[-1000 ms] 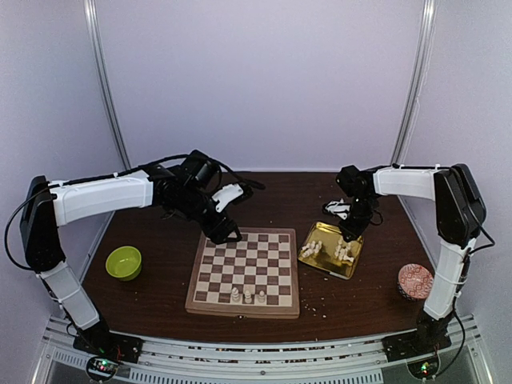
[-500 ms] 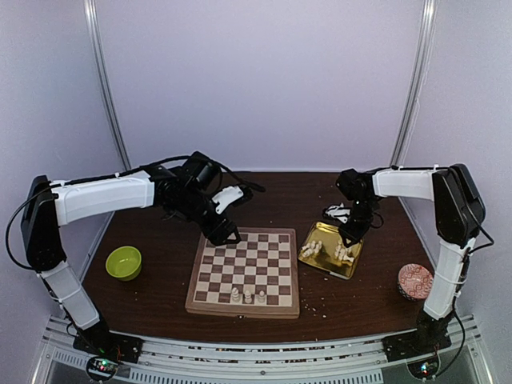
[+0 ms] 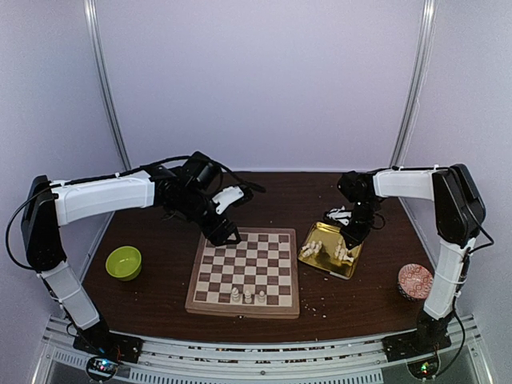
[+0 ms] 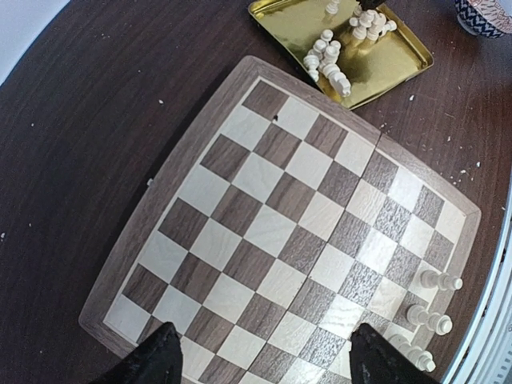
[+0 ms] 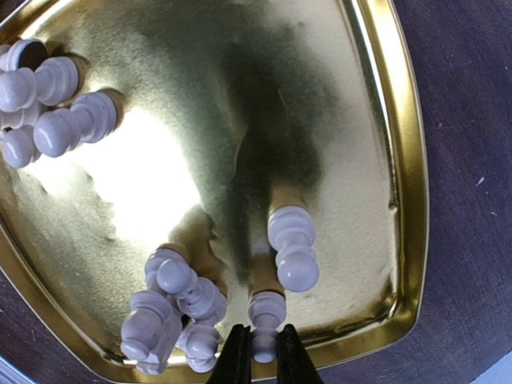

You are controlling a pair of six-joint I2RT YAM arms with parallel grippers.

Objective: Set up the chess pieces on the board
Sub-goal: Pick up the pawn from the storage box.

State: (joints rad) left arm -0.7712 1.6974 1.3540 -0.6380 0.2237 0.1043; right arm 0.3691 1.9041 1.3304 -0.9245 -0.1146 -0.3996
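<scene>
On tray [image 5: 404, 200], chess piece [image 5: 266, 320] pinched in right tool [image 5: 262, 360]

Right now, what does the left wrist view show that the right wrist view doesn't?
Left wrist only: the board, three pieces standing on its edge row, and the open left gripper. Right wrist only: the right gripper pinched shut on one piece. Both: the gold tray and the loose pieces lying in it.
</scene>
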